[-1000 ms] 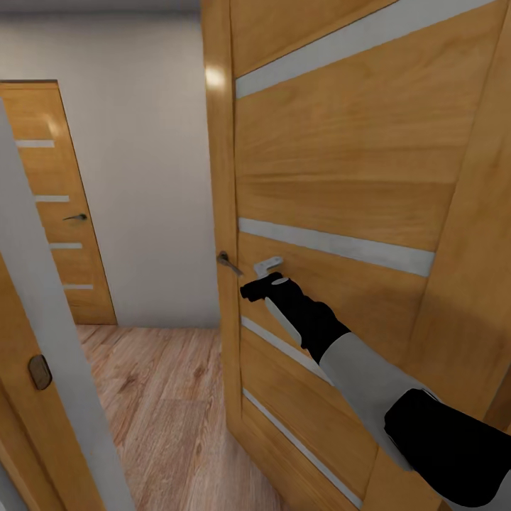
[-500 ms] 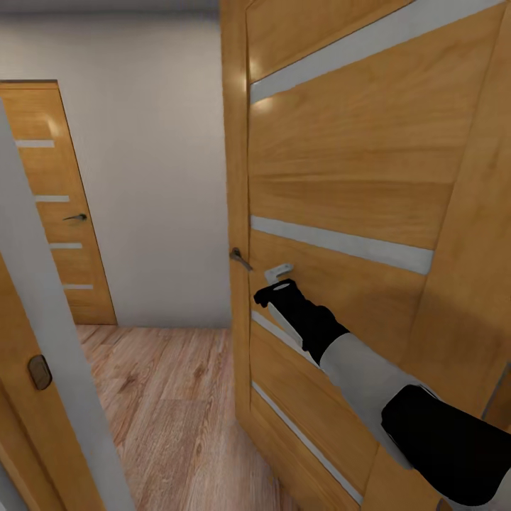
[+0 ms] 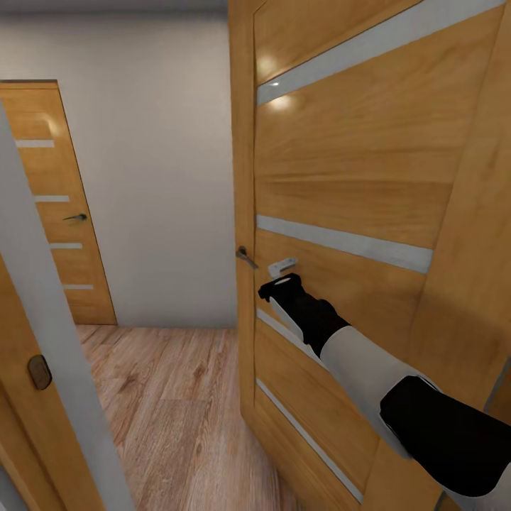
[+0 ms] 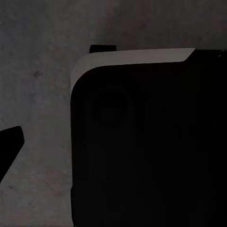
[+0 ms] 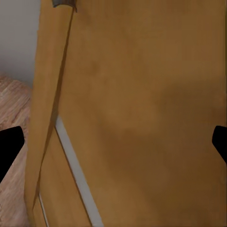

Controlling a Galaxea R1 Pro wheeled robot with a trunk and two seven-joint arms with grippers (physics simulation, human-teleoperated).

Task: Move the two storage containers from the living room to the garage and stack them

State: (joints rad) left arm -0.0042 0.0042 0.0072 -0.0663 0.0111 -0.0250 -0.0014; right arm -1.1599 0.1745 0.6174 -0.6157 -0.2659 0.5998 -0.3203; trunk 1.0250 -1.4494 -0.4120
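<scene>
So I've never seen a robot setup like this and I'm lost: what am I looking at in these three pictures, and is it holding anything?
It is a wheeled robot with two arms, drawn by a simulator. The big picture comes from a camera on its head. There the right arm reaches forward, with the right gripper up against a wooden door close to its handle. Past the door's edge lie a wood floor, a pale wall and a second door.

The other two pictures come from cameras by each gripper. The right one looks straight at the door's panel, with dark fingertips at both sides, spread wide: open, holding nothing. The left one is dim, showing a dark rounded part over a grey surface; whether that gripper is open I cannot tell.
</scene>
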